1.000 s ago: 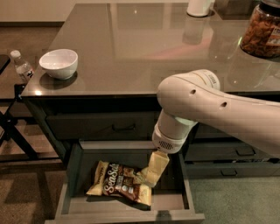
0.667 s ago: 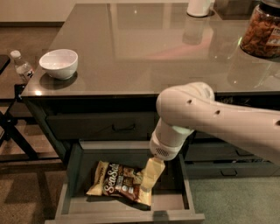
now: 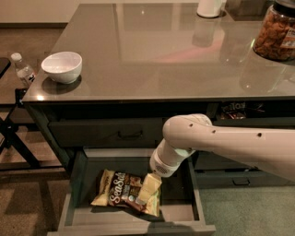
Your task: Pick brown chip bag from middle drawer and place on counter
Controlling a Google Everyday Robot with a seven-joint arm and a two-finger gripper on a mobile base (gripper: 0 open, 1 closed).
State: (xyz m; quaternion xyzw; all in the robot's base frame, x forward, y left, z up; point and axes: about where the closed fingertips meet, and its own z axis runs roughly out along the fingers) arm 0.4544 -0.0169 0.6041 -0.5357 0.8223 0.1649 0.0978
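Note:
The brown chip bag (image 3: 117, 190) lies flat on the floor of the open middle drawer (image 3: 73, 189), dark centre with white "Sea Salt" script and pale yellow edges. My cream gripper (image 3: 149, 189) reaches down into the drawer and is above the bag's right end, covering part of it. The white arm (image 3: 216, 140) comes in from the right, just below the counter's front edge. The glossy grey-brown counter (image 3: 152, 55) spans the top of the view above the drawers.
A white bowl (image 3: 61, 67) stands at the counter's left front corner. A clear jar of orange-brown snacks (image 3: 276, 32) is at the back right, a white object (image 3: 209, 7) behind. A shut drawer with a handle (image 3: 129, 134) is above the open one. A water bottle (image 3: 23, 70) stands at left.
The arm has dropped lower and shifted left, and the gripper has gone down and slightly left to above the bag's right end. The bag has not moved.

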